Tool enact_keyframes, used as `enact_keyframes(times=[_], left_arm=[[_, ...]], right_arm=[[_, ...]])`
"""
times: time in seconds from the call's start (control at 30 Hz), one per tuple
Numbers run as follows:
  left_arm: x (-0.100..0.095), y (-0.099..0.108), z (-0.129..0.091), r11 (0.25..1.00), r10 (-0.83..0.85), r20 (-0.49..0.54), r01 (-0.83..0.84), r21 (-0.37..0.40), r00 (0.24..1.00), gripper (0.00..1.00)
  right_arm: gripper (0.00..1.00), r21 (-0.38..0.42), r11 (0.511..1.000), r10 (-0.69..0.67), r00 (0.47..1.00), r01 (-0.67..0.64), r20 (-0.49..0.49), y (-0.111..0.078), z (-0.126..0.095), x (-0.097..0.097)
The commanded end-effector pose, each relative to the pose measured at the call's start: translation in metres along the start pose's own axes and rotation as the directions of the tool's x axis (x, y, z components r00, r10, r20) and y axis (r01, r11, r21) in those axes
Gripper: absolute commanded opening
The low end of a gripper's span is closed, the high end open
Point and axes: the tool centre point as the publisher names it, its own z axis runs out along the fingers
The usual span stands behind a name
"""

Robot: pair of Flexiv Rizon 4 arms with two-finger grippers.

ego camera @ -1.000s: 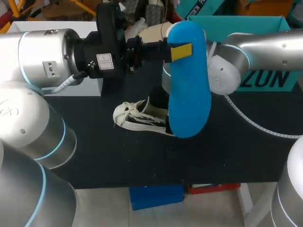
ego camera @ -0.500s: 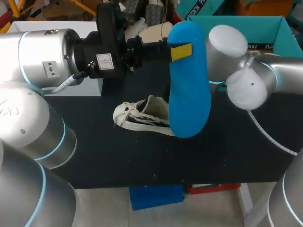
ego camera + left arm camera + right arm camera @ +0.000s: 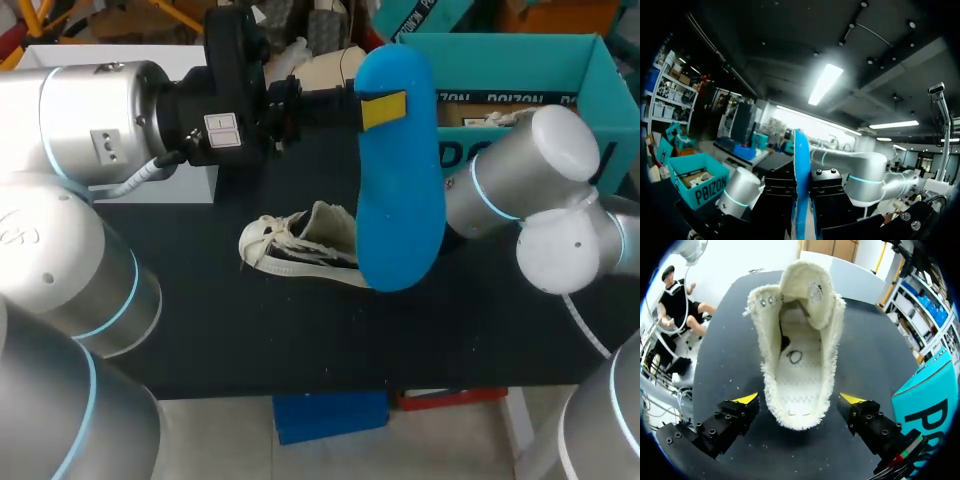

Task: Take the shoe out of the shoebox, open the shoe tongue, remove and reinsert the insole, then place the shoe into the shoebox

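Insole (image 3: 400, 170) first: blue and upright, it hangs above the desk (image 3: 300, 330), clamped near its upper end by my left pincer (image 3: 380, 108), with one yellow tip flat on the face turned to the head camera. In the left wrist view it shows edge-on (image 3: 801, 185), a thin blue strip running out between my two black fingers, both pressed against it.

The cream shoe (image 3: 295, 245) lies on the desk below, toe and loose laces toward my left arm, its heel hidden behind the insole. My right wrist view looks straight into its mouth (image 3: 800, 355), where the tongue is folded back toward the toe. My right pincer (image 3: 800, 399) stands wide, a yellow tip on either side of the heel end, close beside it but gripping nothing.

The teal shoebox (image 3: 590, 60) sits open at the far right of the desk, beyond my right arm (image 3: 530, 170).
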Motion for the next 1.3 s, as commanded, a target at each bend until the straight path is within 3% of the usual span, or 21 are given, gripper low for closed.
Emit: enact_keyframes(times=[0.03,0.47,0.93,1.13,1.27,1.3], left_arm=[[0.003,0.002,0.003,1.000,-0.001,0.009,0.001,0.005,1.000,0.00],[0.003,0.002,0.003,1.000,-0.001,0.009,0.001,0.005,1.000,0.00],[0.003,0.002,0.003,1.000,-0.001,0.009,0.001,0.005,1.000,0.00],[0.003,0.002,0.003,1.000,-0.001,0.009,0.001,0.005,1.000,0.00],[0.003,0.002,0.003,1.000,-0.001,0.009,0.001,0.005,1.000,0.00],[0.003,0.002,0.003,1.000,-0.001,0.009,0.001,0.005,1.000,0.00]], right_arm=[[1.00,-0.294,0.956,0.006,1.000,-0.004,0.008,-0.008,0.000,-0.001],[1.00,-0.469,0.883,-0.017,1.000,0.011,-0.008,-0.001,-0.007,-0.008],[1.00,-0.477,0.879,-0.003,1.000,-0.012,-0.030,-0.002,-0.001,-0.006],[1.00,-0.354,0.935,-0.015,1.000,0.015,0.000,0.004,-0.014,-0.008],[1.00,-0.223,0.974,-0.035,0.999,0.040,0.025,0.013,-0.026,-0.009],[1.00,-0.151,0.987,-0.050,0.998,0.053,0.024,0.016,-0.027,-0.009]])
